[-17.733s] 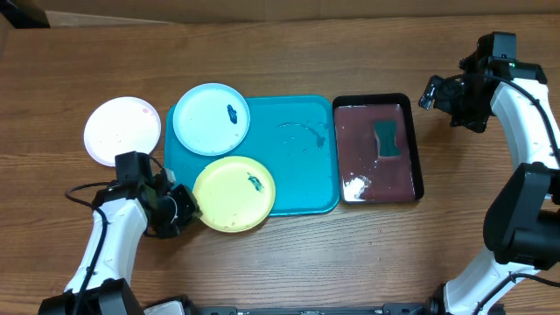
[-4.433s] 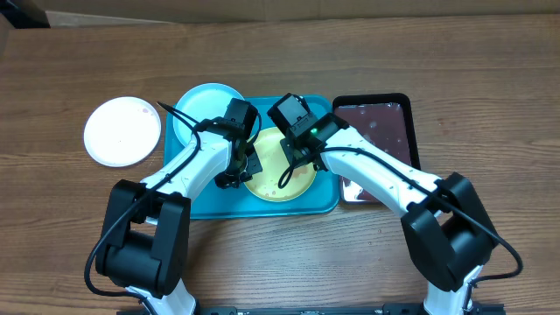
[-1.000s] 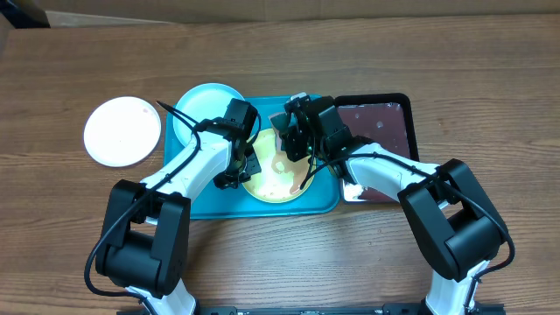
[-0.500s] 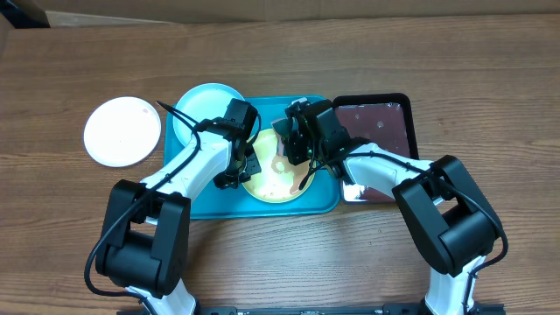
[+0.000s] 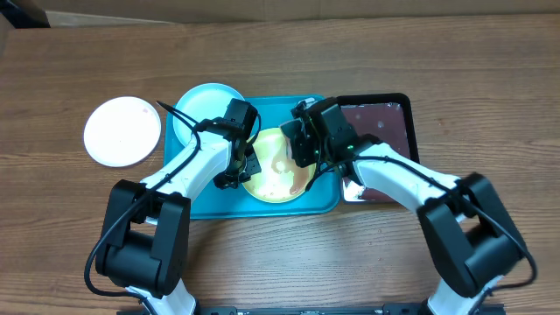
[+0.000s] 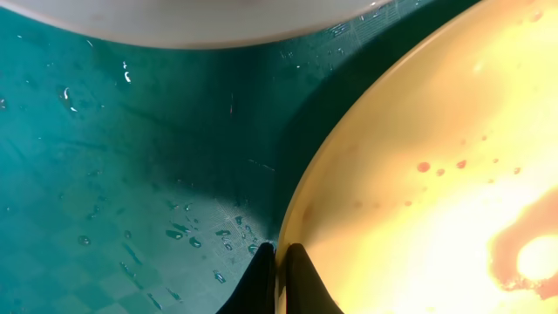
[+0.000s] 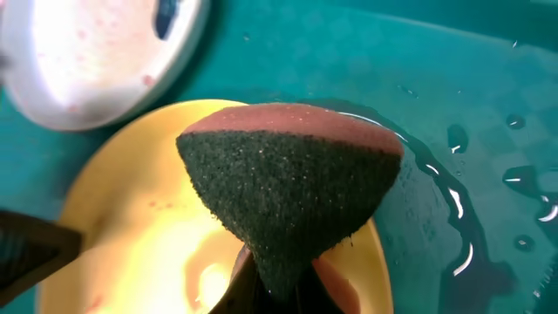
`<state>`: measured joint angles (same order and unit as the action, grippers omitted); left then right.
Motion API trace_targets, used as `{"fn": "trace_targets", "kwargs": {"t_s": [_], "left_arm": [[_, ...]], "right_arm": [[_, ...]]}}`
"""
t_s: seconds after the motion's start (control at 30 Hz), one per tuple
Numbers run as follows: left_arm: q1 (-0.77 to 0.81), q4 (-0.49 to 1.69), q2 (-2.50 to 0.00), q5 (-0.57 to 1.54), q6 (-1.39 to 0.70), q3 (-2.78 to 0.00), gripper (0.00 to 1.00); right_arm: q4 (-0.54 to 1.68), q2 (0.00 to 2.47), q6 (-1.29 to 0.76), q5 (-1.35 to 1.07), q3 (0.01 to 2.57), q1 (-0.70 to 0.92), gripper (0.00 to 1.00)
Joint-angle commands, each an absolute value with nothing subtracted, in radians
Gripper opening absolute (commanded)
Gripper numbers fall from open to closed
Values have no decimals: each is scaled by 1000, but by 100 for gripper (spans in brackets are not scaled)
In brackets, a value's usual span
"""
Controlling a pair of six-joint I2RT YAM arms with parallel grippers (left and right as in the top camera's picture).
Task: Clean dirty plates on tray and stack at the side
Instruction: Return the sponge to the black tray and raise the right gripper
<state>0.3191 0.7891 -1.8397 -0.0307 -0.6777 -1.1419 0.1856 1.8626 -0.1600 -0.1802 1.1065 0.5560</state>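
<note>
The yellow-green plate (image 5: pixel 276 178) lies wet on the turquoise tray (image 5: pixel 208 198). My left gripper (image 5: pixel 238 174) is shut on that plate's left rim; the left wrist view has the rim pinched at my left gripper (image 6: pixel 281 266), with the yellow-green plate (image 6: pixel 418 174) to the right. My right gripper (image 5: pixel 303 150) hangs over the plate's upper right, shut on a dark green sponge (image 7: pixel 288 192) with a reddish back, its face against the yellow-green plate (image 7: pixel 148 231). The pale blue plate (image 5: pixel 203 107) sits at the tray's back left, a dark smudge on the pale blue plate (image 7: pixel 74 52). The white plate (image 5: pixel 122 131) rests on the table, left of the tray.
A black tray (image 5: pixel 383 122) holding reddish water stands against the turquoise tray's right side. Water drops lie on the turquoise tray (image 6: pixel 122 166) floor. Both arms cross over the tray's front half. Wooden table surrounds everything.
My right gripper has slid the sponge a little to the right across the yellow-green plate, and the right arm's elbow swung outward. The left gripper has stayed shut on the rim.
</note>
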Motion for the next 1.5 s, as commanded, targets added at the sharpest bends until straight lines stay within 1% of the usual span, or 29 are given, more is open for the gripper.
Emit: {"fn": "trace_targets", "kwargs": {"t_s": [0.0, 0.13, 0.27, 0.5, 0.63, 0.67, 0.8, 0.9, 1.0, 1.03, 1.07, 1.13, 1.23, 1.3, 1.37, 1.47], "left_arm": [[314, 786, -1859, -52, -665, -1140, 4], [314, 789, -1859, -52, -665, -1140, 4], [314, 787, -1859, -52, -665, -1140, 4], [314, 783, -1859, -52, -665, -1140, 4], [314, 781, -1859, -51, -665, -1140, 5], [314, 781, -1859, -51, -665, -1140, 6], [315, 779, -1859, -51, -665, -1140, 12], [315, 776, -1859, -49, -666, -1140, 19], [315, 777, -1859, -49, -665, -1140, 20], [315, 778, -1859, -49, -665, -1140, 21], [315, 778, -1859, -50, -665, -1140, 21], [315, 777, -1859, -50, -665, -1140, 23], [315, 777, -1859, -49, -665, -1140, 25], [315, 777, -1859, -49, -665, -1140, 26], [315, 778, -1859, -49, -665, -1140, 28], [315, 778, -1859, -49, -665, -1140, 28]], "right_arm": [[191, 1731, -154, -202, 1108, 553, 4], [232, 1637, -153, -187, 1108, 537, 4], [338, 1590, -154, -94, 1108, 484, 4], [550, 1605, -154, -15, 1107, 302, 4], [613, 1634, -153, -20, 1107, 200, 4], [625, 1651, -153, -28, 1105, 171, 4], [630, 1686, -152, -36, 1105, 162, 4], [626, 1723, -149, -35, 1105, 169, 4], [612, 1773, -149, -35, 1105, 169, 4], [609, 1782, -149, -36, 1105, 169, 13], [607, 1785, -149, -39, 1105, 169, 30], [609, 1780, -149, -52, 1113, 169, 38], [634, 1763, -150, -91, 1150, 168, 55], [666, 1750, -150, -102, 1200, 168, 64], [696, 1744, -150, -101, 1242, 166, 69], [755, 1744, -149, -89, 1319, 153, 73]]}}
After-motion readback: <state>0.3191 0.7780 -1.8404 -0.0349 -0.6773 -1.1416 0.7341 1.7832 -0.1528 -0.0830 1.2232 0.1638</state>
